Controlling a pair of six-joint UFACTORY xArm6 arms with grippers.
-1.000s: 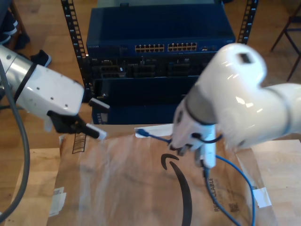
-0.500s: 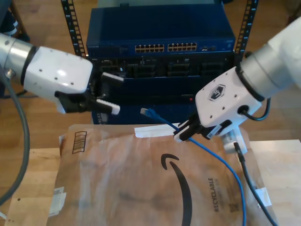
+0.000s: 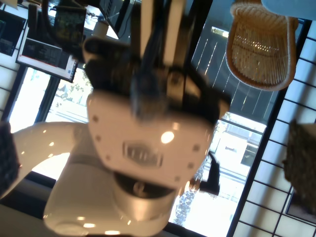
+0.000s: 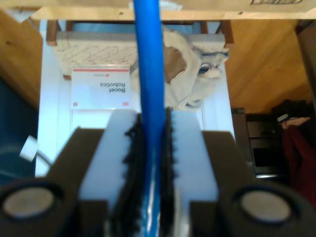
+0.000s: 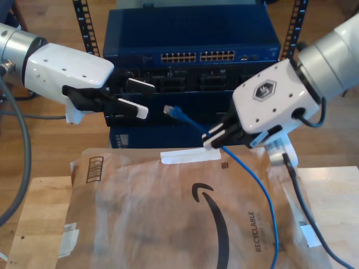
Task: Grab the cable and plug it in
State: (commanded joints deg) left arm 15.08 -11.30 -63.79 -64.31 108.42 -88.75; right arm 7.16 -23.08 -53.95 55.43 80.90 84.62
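Observation:
The blue cable (image 5: pixel 247 171) runs up from the cardboard at the exterior view's right, and its plug (image 5: pixel 171 110) hangs in the air in front of the rack. My second gripper (image 5: pixel 214 140) is shut on the cable a short way behind the plug; its white pads (image 4: pixel 187 143) clamp the cable (image 4: pixel 148 59). My first gripper (image 5: pixel 138 97) is open at the exterior view's left, level with the plug and a little apart from it. The first wrist view faces the second gripper's white body (image 3: pixel 148 133), with the cable (image 3: pixel 148 74) blurred between its fingers.
A blue rack unit (image 5: pixel 190 28) with a row of ports (image 5: pixel 197 56) stands behind both grippers, between black rack rails (image 5: pixel 84 33). Flattened brown cardboard (image 5: pixel 151 213) covers the wooden table (image 5: pixel 33 224). A black arm cable (image 5: pixel 300 196) trails at the exterior view's right.
My second gripper has lifted the cable, raising the plug off the cardboard toward the rack. My first gripper has risen and moved toward the plug.

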